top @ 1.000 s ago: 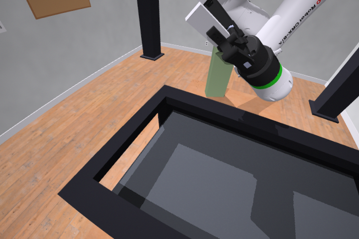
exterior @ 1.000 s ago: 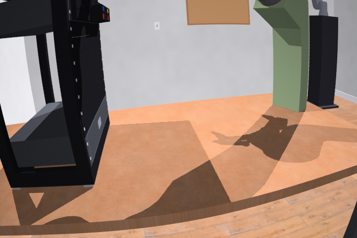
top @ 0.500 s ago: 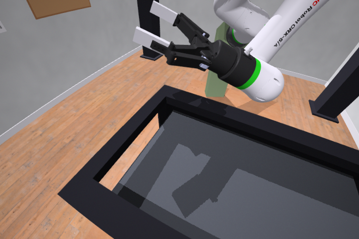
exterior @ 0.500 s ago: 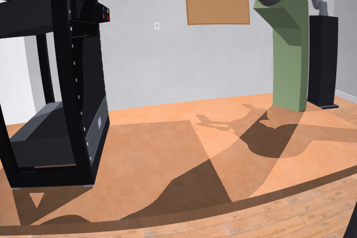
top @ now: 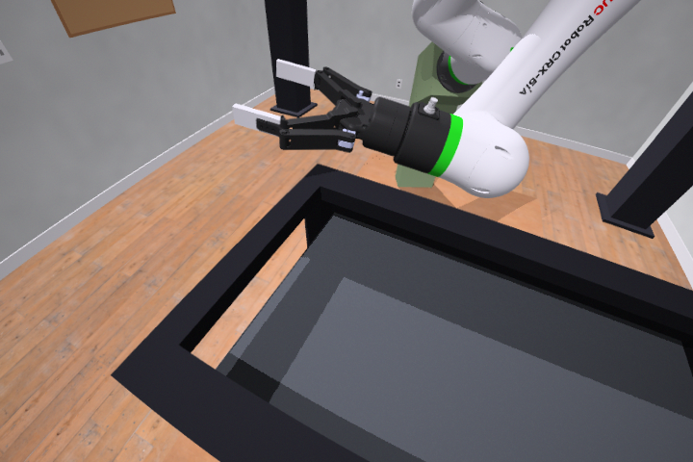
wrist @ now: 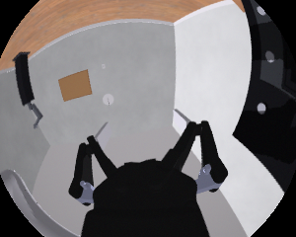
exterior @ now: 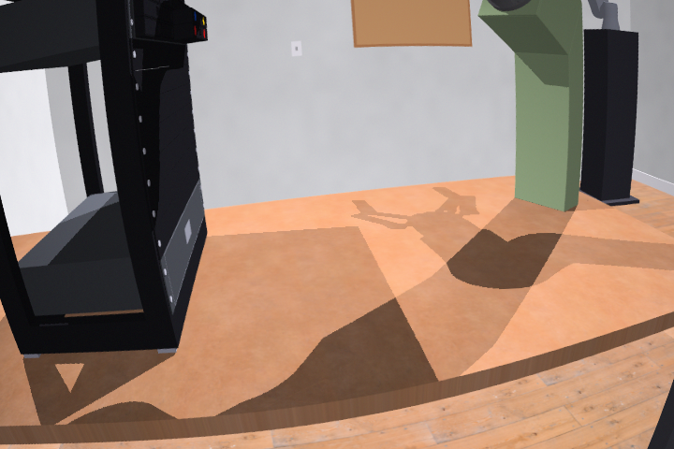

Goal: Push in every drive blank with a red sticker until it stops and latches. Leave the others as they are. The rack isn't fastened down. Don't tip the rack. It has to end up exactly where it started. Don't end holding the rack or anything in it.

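Drive blanks with small red, blue and yellow stickers (exterior: 198,27) sit in the upper front of the black open-frame rack (exterior: 119,174); "Robot CRX-5iA" marks the white arm (top: 549,60); black two-finger gripper (top: 275,97) is spread wide, empty.

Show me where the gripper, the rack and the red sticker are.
gripper (top: 260,97), top view, gap midway between its open fingertips.
rack (exterior: 136,174), exterior view, its front corner post.
red sticker (exterior: 203,34), exterior view, small red square at the rack's upper front.
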Controlling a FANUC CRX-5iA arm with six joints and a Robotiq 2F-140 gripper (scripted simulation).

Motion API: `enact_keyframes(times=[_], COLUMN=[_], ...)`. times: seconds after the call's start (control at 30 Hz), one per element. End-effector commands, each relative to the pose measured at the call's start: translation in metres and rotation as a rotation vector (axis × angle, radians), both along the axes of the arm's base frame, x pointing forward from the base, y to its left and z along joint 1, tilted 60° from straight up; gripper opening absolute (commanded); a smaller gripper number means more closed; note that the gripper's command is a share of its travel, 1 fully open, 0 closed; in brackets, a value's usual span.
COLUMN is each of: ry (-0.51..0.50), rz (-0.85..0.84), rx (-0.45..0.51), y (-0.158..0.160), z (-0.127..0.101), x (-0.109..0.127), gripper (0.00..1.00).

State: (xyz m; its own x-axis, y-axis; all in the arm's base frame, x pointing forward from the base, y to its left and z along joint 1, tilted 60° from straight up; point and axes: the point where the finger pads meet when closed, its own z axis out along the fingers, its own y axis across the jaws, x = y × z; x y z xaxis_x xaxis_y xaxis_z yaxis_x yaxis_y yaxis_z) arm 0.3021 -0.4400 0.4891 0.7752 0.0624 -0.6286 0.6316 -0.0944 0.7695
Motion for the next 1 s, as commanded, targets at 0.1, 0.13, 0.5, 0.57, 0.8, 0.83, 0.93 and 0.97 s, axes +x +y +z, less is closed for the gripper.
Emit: enact_keyframes(times=[0.1,0.13,0.5,0.57,0.8,0.83,0.93,0.97], ry=[0.019,0.021,0.030,0.029,0.023,0.023,0.015,0.013], rz=[0.119,0.134,0.295,0.327,0.441,0.441,0.501,0.514], rx=[0.136,0.152,0.319,0.351,0.459,0.459,0.514,0.525], y=[0.003,0.004,0.031,0.039,0.069,0.069,0.088,0.092], z=[-0.055,-0.062,-0.132,-0.144,-0.186,-0.186,-0.206,-0.210], x=[0.045,0.051,0.108,0.119,0.156,0.156,0.174,0.178], gripper=[1.00,1.00,1.00,1.00,1.00,1.00,1.00,1.00])
